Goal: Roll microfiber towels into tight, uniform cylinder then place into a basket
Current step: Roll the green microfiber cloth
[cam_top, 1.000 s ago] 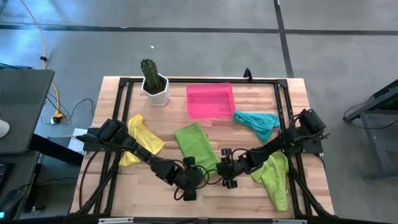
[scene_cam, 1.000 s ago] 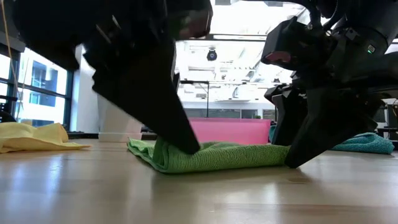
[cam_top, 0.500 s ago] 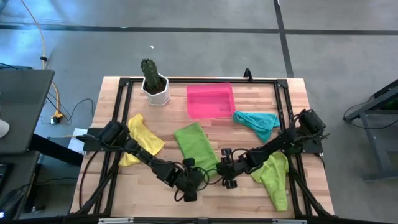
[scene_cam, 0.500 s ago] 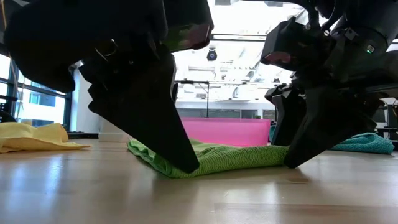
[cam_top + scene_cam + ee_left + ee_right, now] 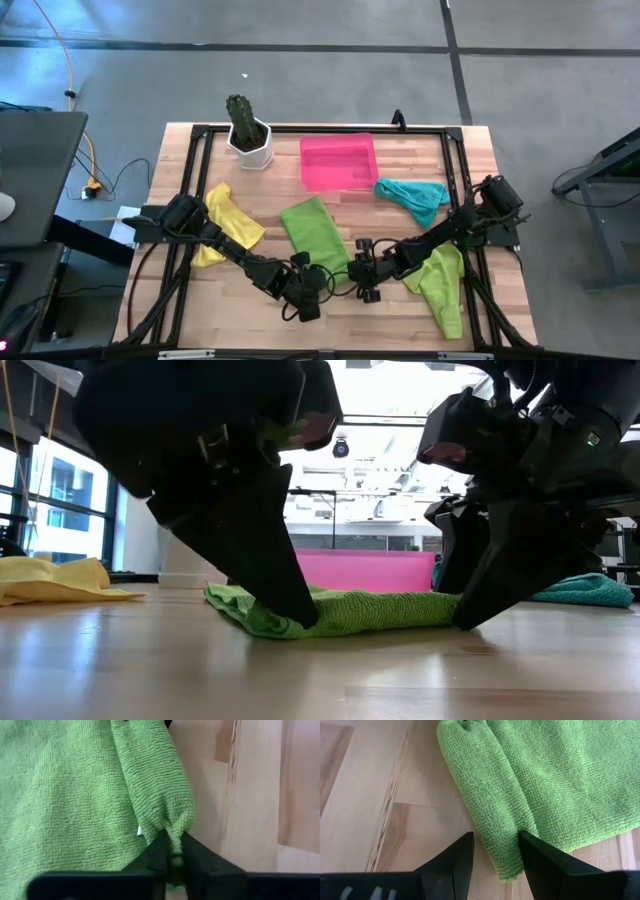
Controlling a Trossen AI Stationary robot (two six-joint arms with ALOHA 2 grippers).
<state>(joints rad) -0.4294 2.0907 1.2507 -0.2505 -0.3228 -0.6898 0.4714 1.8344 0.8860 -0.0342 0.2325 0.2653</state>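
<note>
A lime green towel point(image 5: 318, 232) lies flat mid-table, its near edge rolled into a short tube point(image 5: 485, 795). My left gripper point(image 5: 172, 851) is shut on one end of that tube. My right gripper point(image 5: 496, 851) stands open astride the tube's other end; bare wood shows between one finger and the cloth. The pink basket point(image 5: 338, 160) sits at the far middle. A teal towel point(image 5: 412, 196) lies right of it. A yellow towel point(image 5: 228, 222) lies at the left, and a second lime towel point(image 5: 442, 285) at the near right. My left gripper pinches the bunched end of the rolled edge point(image 5: 174, 836) between its two fingertips, slanting down from the near left. The cloth puckers at the pinch, and the tube and the rest of the towel lie on the table. My right gripper has one finger point(image 5: 542, 862) on the cloth where the tube meets the flat part, slanting down from the right. Whether it presses there I cannot tell.
A white pot with a cactus point(image 5: 247, 135) stands at the far left, next to the basket. A black frame point(image 5: 300, 128) runs round the tabletop. Bare wood point(image 5: 240, 320) lies along the near edge, in front of both grippers.
My left gripper has sunk a little onto the towel's rolled edge, rolled about its wrist and shut on the tube's end. The towel has stayed in place.
</note>
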